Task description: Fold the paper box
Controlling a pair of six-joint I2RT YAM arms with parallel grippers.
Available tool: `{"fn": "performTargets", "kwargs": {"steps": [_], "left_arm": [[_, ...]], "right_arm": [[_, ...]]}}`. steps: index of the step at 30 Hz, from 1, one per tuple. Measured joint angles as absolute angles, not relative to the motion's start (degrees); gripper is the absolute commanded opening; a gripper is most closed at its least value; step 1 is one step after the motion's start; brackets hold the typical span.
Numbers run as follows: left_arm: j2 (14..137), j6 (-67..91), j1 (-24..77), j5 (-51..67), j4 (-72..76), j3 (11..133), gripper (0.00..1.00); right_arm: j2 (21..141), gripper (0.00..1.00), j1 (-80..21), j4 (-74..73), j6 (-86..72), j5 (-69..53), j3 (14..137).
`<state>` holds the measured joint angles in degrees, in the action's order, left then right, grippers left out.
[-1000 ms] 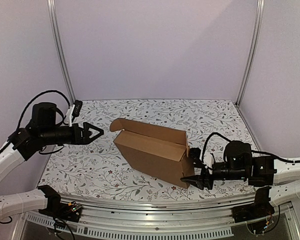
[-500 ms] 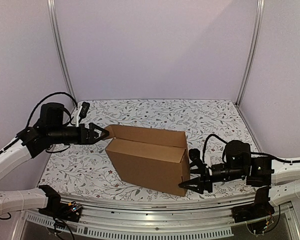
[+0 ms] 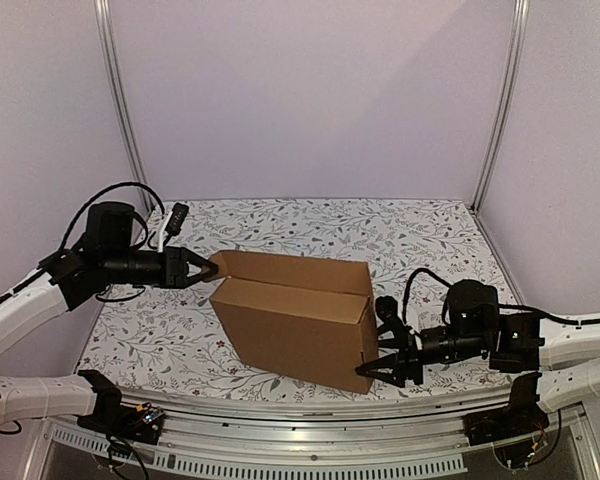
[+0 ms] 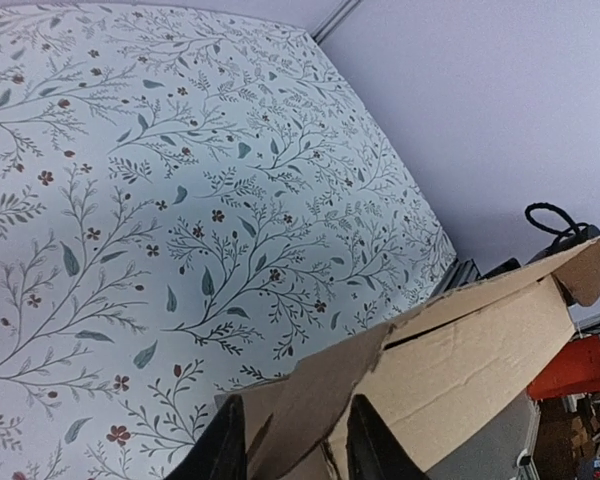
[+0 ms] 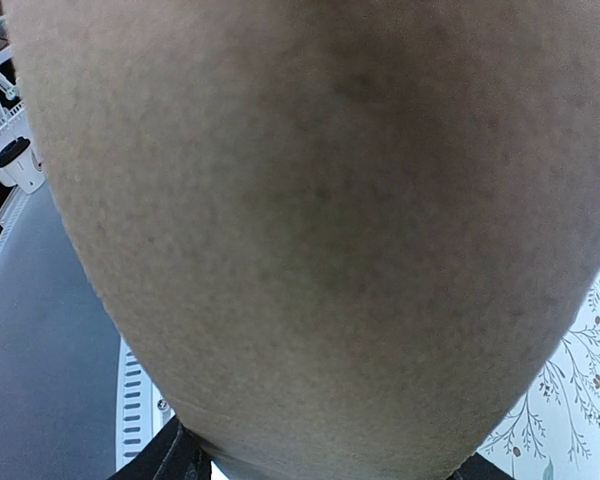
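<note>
The paper box (image 3: 295, 318) is a plain brown cardboard mailer lying across the middle of the table, its lid panel raised along the back edge. My left gripper (image 3: 208, 269) is at the box's far left corner. In the left wrist view its fingers (image 4: 225, 448) are closing on a ragged-edged cardboard flap (image 4: 310, 400) between them. My right gripper (image 3: 383, 340) straddles the box's right end, one finger above and one below. The right wrist view is almost filled by the cardboard (image 5: 310, 220), with only the finger bases (image 5: 170, 455) showing at the bottom.
The table (image 3: 430, 235) wears a floral cloth. Metal frame posts (image 3: 120, 110) stand at the back corners, with lilac walls behind. A metal rail (image 3: 300, 415) runs along the near edge. Black cables loop off both arms.
The left gripper moved right to the box's left corner and is closing on the flap. The raised lid stayed up and the box shifted left. The right gripper stayed round the right end.
</note>
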<state>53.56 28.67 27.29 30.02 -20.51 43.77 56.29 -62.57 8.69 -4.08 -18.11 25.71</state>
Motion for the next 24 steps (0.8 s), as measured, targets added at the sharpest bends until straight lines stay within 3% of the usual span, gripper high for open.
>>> {"fn": "performTargets", "kwargs": {"steps": [8,13,15,21,24], "left_arm": [[54.1,28.4,27.3,31.0,-20.6,45.1,0.09],[55.6,27.8,27.9,30.8,-20.9,45.3,0.06],[56.3,27.6,28.4,30.3,-21.4,45.3,0.12],[56.5,26.1,29.4,26.4,-24.9,46.4,0.46],[55.8,25.1,29.6,24.1,-27.0,48.2,0.58]], "right_arm": [[60.6,0.46,-62.5,9.0,-3.3,-17.9,25.7],[62.0,0.46,-62.5,10.8,-2.0,-16.2,25.7],[62.4,0.46,-62.5,11.5,-1.6,-15.2,25.7],[63.0,0.46,-62.5,13.5,0.4,-13.6,25.4],[63.2,0.46,-62.5,14.2,0.8,-13.6,25.0]]}}
